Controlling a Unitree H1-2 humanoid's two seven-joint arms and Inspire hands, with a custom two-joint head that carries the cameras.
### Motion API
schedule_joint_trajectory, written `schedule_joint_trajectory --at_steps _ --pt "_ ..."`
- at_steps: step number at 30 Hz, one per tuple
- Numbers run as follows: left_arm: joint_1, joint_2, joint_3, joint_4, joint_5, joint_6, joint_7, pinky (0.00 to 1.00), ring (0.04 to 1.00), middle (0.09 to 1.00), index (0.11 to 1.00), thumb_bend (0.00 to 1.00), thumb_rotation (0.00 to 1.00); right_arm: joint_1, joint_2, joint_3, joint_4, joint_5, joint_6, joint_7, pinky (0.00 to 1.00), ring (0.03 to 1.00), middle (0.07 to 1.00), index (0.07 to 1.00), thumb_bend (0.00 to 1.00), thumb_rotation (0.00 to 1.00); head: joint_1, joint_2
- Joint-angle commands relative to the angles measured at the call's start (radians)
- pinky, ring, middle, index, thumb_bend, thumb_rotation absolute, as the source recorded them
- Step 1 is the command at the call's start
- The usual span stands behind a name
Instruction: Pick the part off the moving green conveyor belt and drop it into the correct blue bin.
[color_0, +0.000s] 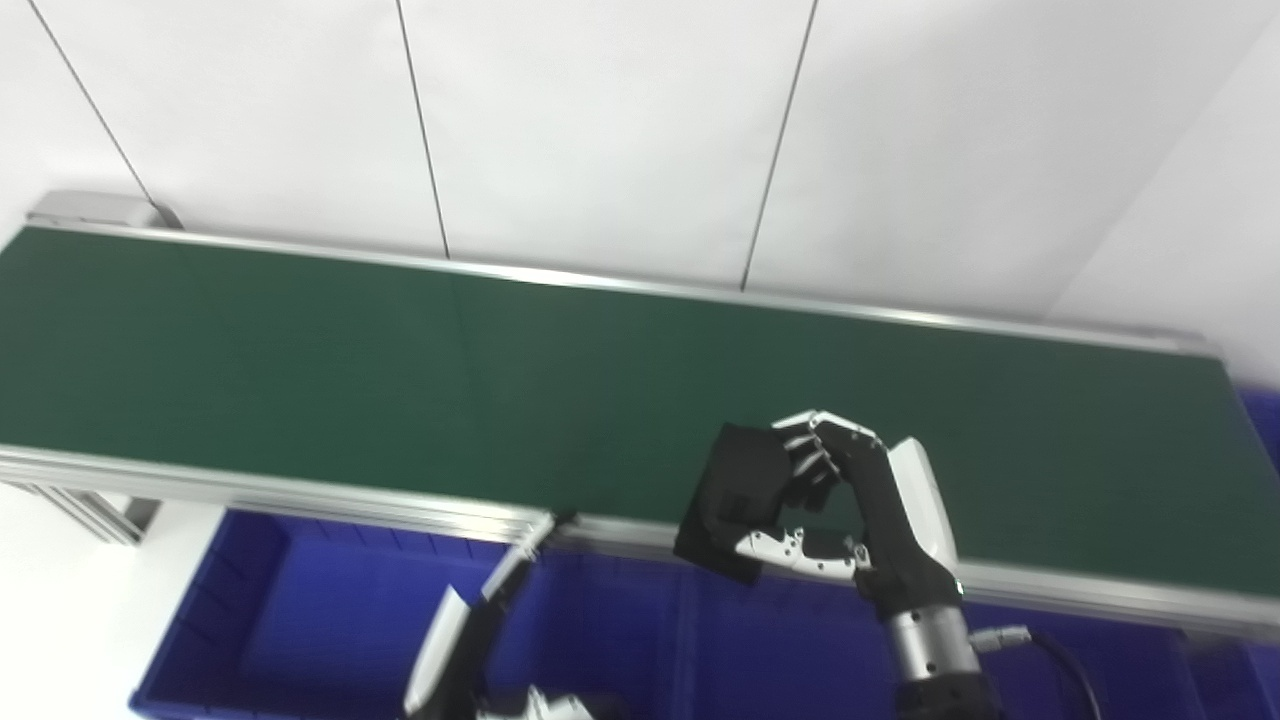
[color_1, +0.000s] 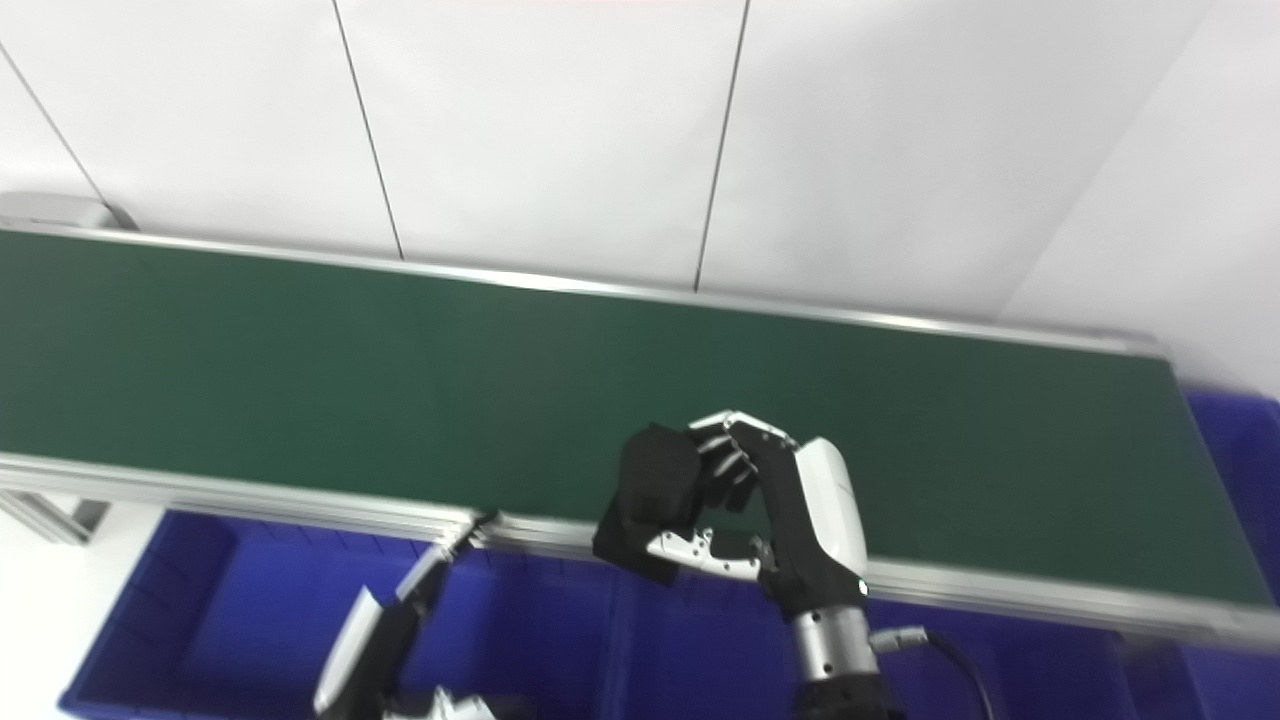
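Left eye view: right hand (color_0: 850, 500) is closed on the black part (color_0: 735, 495), fingers (color_0: 815, 450) curled over its far top edge and thumb (color_0: 795, 548) pressed under its near lower edge. Part sits just left of the palm, pinched between the two, long axis running roughly near-to-far with a slight tilt

Position: part hangs over the near edge of the green conveyor belt (color_0: 300, 350), straddling the near aluminium rail (color_0: 1100, 590). Upper half is in front of the belt, lower corner already overlaps the blue bins. Looks lifted rather than resting on the belt, but can't confirm clearance from these angles

Key relation for the drop: blue bins (color_0: 300, 600) lie nearer than the part and below it, along the near side of the conveyor. Bin on the left is only partly seen; a divider (color_0: 690, 630) sits almost directly under the part, more blue bin space to the right of it behind the right wrist. So part is close to the boundary between two compartments, and the call is left or right of that divider. Can't tell which bin is correct, no labels visible

Left hand (color_1: 395, 620) is low, near side, over the left bin with one fingertip up near the rail. Holds nothing I can see; how far its fingers are spread I can't tell, mostly cut off by the bottom edge

Right hand is the nearer one and already has the part, so it does the drop; left looks idle

Risk: thumb-and-fingertip pinch on a boxy part, could rotate when the wrist swings
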Motion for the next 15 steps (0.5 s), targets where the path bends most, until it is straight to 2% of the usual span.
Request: schedule_joint_trajectory --at_steps 1,6,10,15 --pt "0.008 0.001 0.014 -0.039 -0.011 -0.020 -0.029 0.94 0.958 0.948 0.903 0.91 0.43 0.033 -0.015 -0.012 -0.056 0.006 -0.033 0.010 0.27 0.333 0.428 0.532 0.51 0.00 0.007 0.010" --pt "0.010 -0.009 0.042 -0.055 -0.020 -0.005 -0.067 0.95 0.952 0.939 0.904 0.91 0.43 0.119 -0.052 -0.027 -0.064 0.002 -0.048 0.012 0.27 0.334 0.431 0.533 0.51 0.00 0.000 0.034" --pt "0.007 -0.012 0.060 -0.075 -0.023 0.023 -0.095 0.96 0.959 0.935 0.906 0.91 0.43 0.162 -0.072 -0.038 -0.026 0.008 -0.070 0.002 0.24 0.307 0.419 0.531 0.51 0.00 -0.009 0.051" --pt "0.001 -0.013 0.085 -0.093 -0.037 0.050 -0.133 0.95 0.949 0.933 0.903 0.90 0.42 0.186 -0.094 -0.040 0.037 -0.001 -0.037 0.027 0.25 0.317 0.411 0.533 0.51 0.00 -0.018 0.064"
